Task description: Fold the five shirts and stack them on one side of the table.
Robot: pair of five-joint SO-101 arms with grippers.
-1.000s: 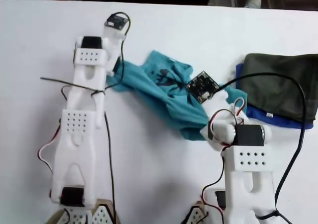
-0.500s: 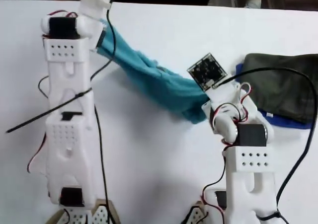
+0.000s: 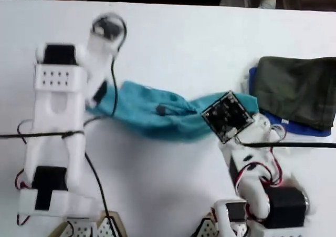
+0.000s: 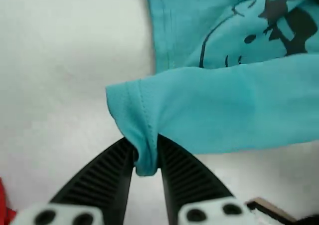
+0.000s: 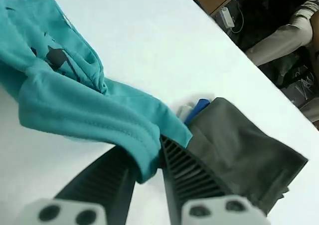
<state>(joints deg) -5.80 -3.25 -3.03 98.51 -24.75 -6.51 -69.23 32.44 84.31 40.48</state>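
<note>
Teal shirt (image 3: 157, 113) stretches across the middle of the white worktop (image 3: 184, 42) between my arms, with my left claw (image 4: 146, 152) clenched on one bunched edge and my right claw (image 5: 148, 152) clenched on the opposite edge. Further right, a dark olive shirt (image 3: 299, 87) lies folded on a blue shirt (image 3: 286, 122). I judge this the spreading step; next I should lay the cloth flat and smooth before folding.

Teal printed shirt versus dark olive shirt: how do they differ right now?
The teal printed shirt is bunched, stretched between the left gripper and right gripper; the dark olive shirt lies folded, ungripped, on a blue shirt. Teal bears a dark print; olive looks plain. Both are cloth.
</note>
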